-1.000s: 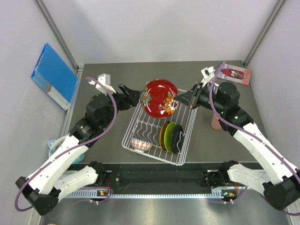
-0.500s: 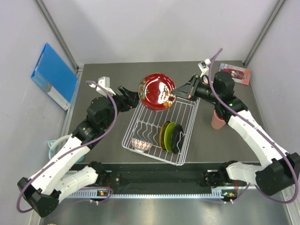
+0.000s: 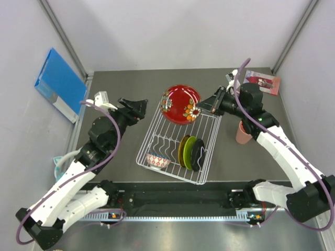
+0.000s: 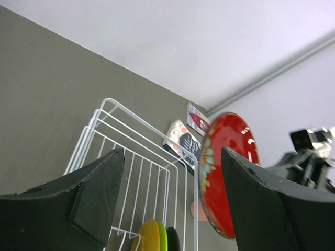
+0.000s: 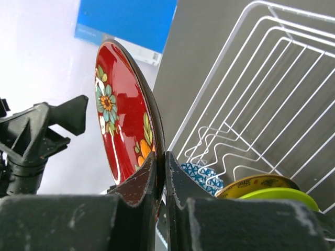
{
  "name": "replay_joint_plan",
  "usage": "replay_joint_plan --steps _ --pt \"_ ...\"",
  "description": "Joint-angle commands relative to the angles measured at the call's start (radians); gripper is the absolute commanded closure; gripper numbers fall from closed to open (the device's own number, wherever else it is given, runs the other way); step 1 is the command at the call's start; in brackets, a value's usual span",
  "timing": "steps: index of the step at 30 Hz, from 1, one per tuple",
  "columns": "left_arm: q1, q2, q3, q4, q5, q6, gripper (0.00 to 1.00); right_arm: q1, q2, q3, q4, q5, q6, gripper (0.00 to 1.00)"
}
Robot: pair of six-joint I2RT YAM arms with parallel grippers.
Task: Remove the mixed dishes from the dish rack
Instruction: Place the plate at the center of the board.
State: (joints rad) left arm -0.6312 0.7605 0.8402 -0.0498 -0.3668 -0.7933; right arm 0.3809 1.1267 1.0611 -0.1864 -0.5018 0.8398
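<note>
A red flowered plate (image 3: 180,105) hangs over the far end of the white wire dish rack (image 3: 209,149), pinched at its right rim by my right gripper (image 3: 208,106), which is shut on it. The right wrist view shows the plate (image 5: 123,112) on edge between the closed fingers (image 5: 162,167). My left gripper (image 3: 137,108) stands open left of the rack, apart from the plate (image 4: 230,172). Amber, lime-green and black plates (image 3: 190,152) stand in the rack's slots, and a small patterned bowl (image 3: 157,160) lies at its near left corner. A pink cup (image 3: 242,133) stands right of the rack.
A blue folder (image 3: 60,83) leans on the left wall. A printed booklet (image 3: 263,81) lies at the table's far right corner. Something teal (image 3: 57,163) sits at the left table edge.
My right gripper kept the red plate up above the rack, turning it a little. My left arm drew back to the left, away from the plate.
</note>
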Motion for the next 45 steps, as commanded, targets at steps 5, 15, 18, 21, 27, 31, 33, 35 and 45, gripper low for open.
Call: replay_joint_plan --steps 5,15,18,21,27,31,33,35,45 --pt "-0.002 0.143 0.022 0.111 0.311 0.009 0.21 -0.008 0.048 0.011 0.169 -0.096 0.048 1.00" --pt "-0.002 0.204 -0.015 0.192 0.436 -0.029 0.24 -0.007 0.047 0.004 0.205 -0.167 0.055 1.00" --pt "-0.002 0.207 -0.015 0.200 0.430 -0.029 0.25 -0.008 0.051 0.004 0.197 -0.176 0.050 1.00" --pt "-0.002 0.207 -0.012 0.203 0.425 -0.027 0.29 -0.005 0.054 0.004 0.189 -0.185 0.030 1.00" --pt "-0.002 0.218 -0.010 0.211 0.439 -0.023 0.75 0.013 0.067 0.011 0.096 -0.156 -0.039 1.00" --pt "-0.002 0.230 -0.001 0.197 0.437 -0.009 1.00 0.030 0.067 0.023 0.044 -0.124 -0.074 1.00" --pt "-0.001 0.232 0.000 0.194 0.443 0.000 1.00 0.041 0.068 0.036 0.021 -0.107 -0.100 1.00" --pt "-0.002 0.235 0.003 0.192 0.445 0.006 1.00 0.050 0.070 0.054 -0.019 -0.087 -0.128 1.00" --pt "0.045 0.247 0.183 -0.034 0.148 0.045 1.00 0.064 -0.062 0.046 -0.041 0.117 -0.180 0.00"
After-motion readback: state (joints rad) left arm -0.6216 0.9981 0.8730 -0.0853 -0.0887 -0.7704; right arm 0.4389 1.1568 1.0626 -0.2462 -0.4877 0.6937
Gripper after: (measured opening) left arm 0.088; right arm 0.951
